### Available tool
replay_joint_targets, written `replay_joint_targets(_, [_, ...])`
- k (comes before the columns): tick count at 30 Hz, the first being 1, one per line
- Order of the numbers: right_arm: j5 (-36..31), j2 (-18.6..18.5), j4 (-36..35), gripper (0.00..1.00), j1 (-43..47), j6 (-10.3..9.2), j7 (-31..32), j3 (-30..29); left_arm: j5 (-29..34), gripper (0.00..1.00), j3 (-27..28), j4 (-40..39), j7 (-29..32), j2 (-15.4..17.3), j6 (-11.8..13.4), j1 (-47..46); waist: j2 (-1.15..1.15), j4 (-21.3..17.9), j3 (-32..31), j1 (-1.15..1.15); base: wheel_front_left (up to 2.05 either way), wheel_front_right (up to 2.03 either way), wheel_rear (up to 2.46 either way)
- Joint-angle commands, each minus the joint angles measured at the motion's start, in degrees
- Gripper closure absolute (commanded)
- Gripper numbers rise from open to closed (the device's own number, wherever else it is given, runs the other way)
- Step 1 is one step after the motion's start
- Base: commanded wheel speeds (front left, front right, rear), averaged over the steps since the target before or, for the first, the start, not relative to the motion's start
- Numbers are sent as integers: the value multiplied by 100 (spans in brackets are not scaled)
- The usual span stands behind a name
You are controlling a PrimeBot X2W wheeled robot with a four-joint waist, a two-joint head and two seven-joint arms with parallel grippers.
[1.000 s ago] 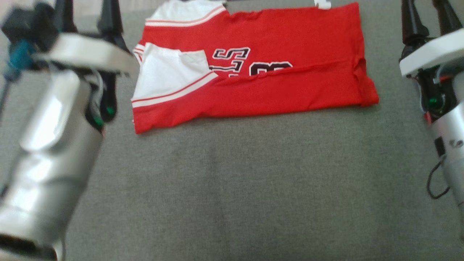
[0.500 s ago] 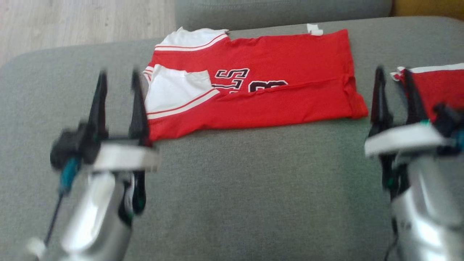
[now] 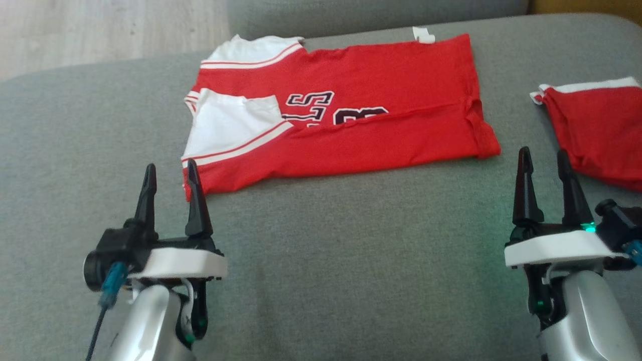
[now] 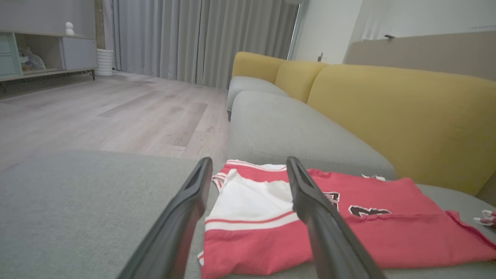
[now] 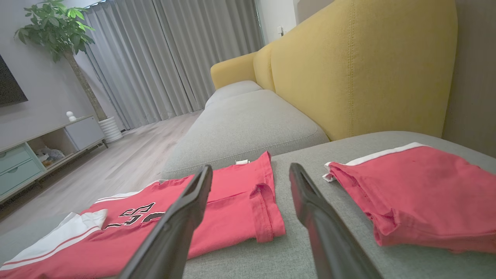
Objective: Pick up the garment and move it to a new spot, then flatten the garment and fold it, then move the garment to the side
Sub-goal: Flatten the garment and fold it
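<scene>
Jersey (image 3: 381, 80) looks half-folded; my left gripper (image 3: 170, 165) and right gripper (image 3: 542, 150), apart and empty, should next take its ends.

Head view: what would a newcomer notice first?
A red jersey with white sleeves lies partly folded in the middle of the grey sofa seat. A second red garment lies apart at the right edge. The left end effector and the right end effector stand open before them, empty.
</scene>
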Motion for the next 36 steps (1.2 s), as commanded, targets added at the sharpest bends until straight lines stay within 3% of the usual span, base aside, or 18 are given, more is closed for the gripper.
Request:
replay_joint_targets(1, [64,14,-237,0,-220,-4,-60,175,81,0,192,97,-29,26,-5,-372,0,-72,102,0,0,0,0])
replay_joint_targets(6, [141,15,-378,0,-302,-4,-61,263,119,0,226,897,229,37,192,-831,0,-183,342,0,0,0,0])
replay_joint_targets(18, [316,16,-561,0,-302,-4,-61,473,83,0,173,2394,1131,215,323,-1436,0,-411,620,0,0,0,0])
replay_joint_targets(23, [387,16,-586,0,-289,-4,-61,574,57,0,201,2703,1268,259,440,-1538,0,-455,663,0,0,0,0])
replay_joint_targets(34, [470,16,-576,0,-345,-4,-61,616,-64,0,250,3081,1286,342,436,-1735,0,-508,744,0,0,0,0])
replay_joint_targets(35, [478,16,-563,0,-356,-4,-61,610,-85,13,210,3188,1422,339,380,-1787,0,-512,755,0,0,0,0])
replay_joint_targets(36, [481,16,-556,0,-361,-4,-61,607,-111,77,214,3221,1449,332,362,-1812,0,-512,759,0,0,0,0])
